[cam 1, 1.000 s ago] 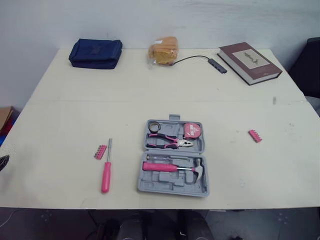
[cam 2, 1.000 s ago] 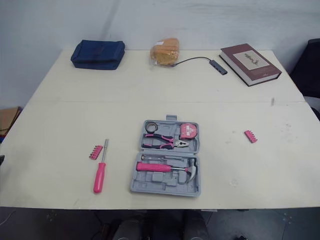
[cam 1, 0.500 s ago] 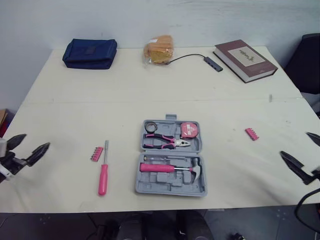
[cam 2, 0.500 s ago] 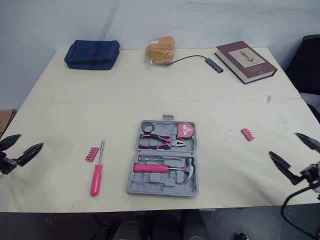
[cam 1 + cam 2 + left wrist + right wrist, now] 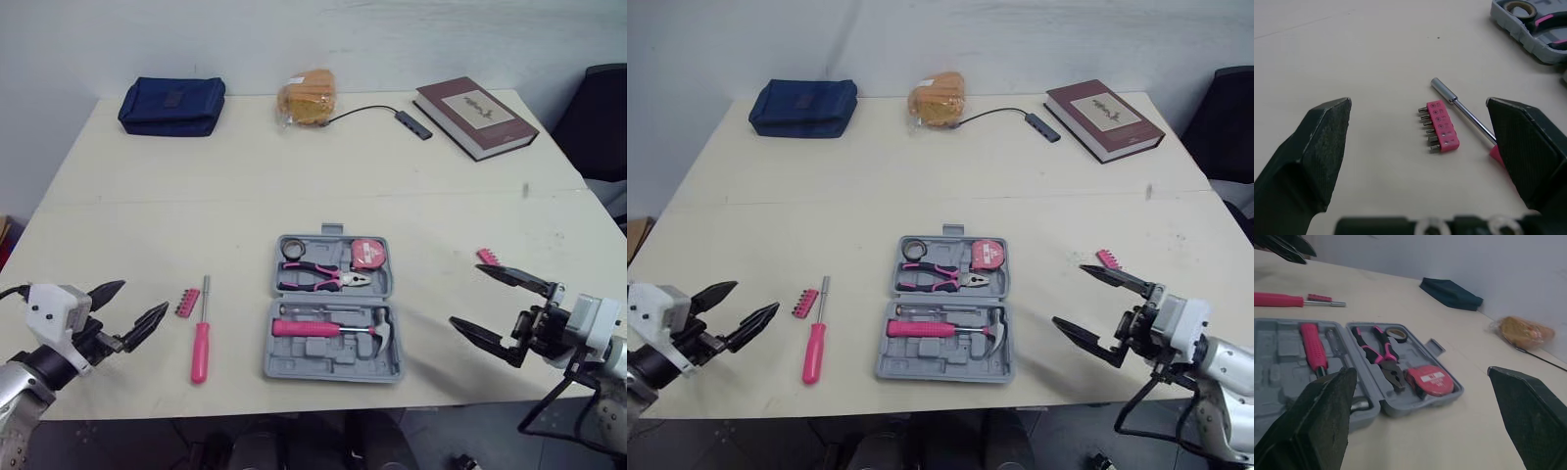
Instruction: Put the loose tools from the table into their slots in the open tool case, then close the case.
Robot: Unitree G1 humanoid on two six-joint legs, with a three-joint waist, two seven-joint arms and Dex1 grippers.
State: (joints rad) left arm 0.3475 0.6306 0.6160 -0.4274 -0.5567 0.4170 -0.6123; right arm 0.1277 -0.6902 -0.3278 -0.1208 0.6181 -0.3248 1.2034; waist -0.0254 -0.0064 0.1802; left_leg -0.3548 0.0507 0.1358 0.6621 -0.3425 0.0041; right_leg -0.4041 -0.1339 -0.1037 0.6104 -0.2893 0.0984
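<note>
Left fingers [image 5: 147, 323], right fingers [image 5: 480, 338] advanced — book [image 5: 475, 106], pouch [image 5: 171, 105] beyond.

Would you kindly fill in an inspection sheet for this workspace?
Surface: cream table, a seam running across it.
Job's things: grey tool case open, holding hammer, pliers and tape measure; pink screwdriver and left bit holder lie on its left, right bit holder on its right.
Clutter: blue pouch, bagged bread and book along the far edge.
Grippers: left gripper open, near the left bit holder; right gripper open, by the right bit holder.
Cables: black cable with hub between bread and book.
Surroundings: pale wall; dark chair on the right.
</note>
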